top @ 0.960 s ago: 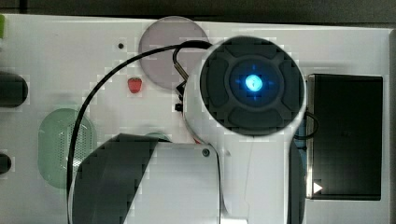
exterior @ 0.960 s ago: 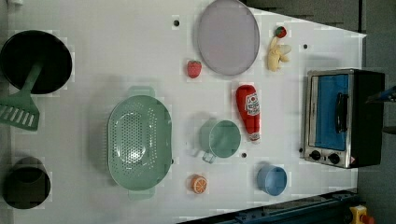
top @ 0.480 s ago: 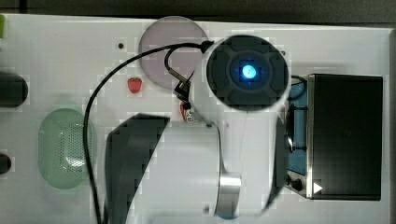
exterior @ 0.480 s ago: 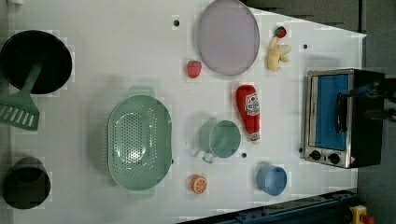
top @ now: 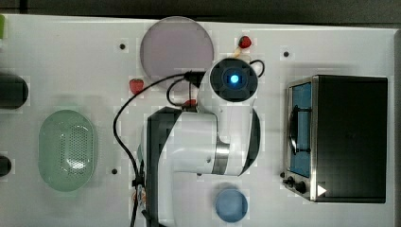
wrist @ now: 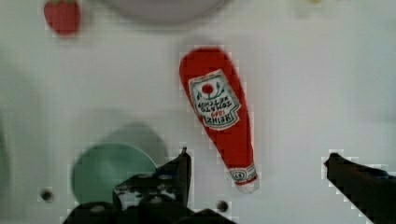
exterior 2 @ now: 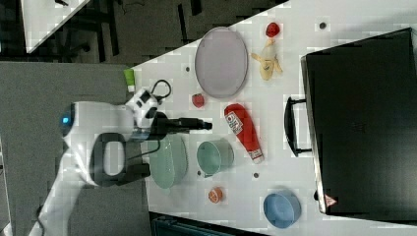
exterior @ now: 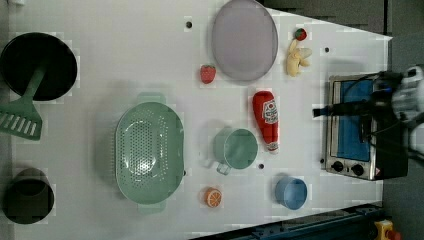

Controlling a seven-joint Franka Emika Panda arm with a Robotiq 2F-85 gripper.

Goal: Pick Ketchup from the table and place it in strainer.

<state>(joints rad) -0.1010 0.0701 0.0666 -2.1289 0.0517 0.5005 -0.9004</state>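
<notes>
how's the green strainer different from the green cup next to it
The strainer is a long oval with a perforated bottom and end tabs; the cup is round, solid and has one clear handle. The strainer is much bigger and paler green. Both sit open side up and empty on the white table.

Ketchup (exterior: 265, 119) between cup (exterior: 236, 148) and toaster oven (exterior: 353, 131), left view; strainer (exterior: 148, 152) beyond cup.

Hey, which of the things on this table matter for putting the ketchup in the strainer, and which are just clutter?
Part of the job:
Ketchup, lying on the table
strainer
gripper, open

Just lying about:
lilac plate
teal cup
blue bowl
toaster oven
banana
strawberry
orange slice
</notes>
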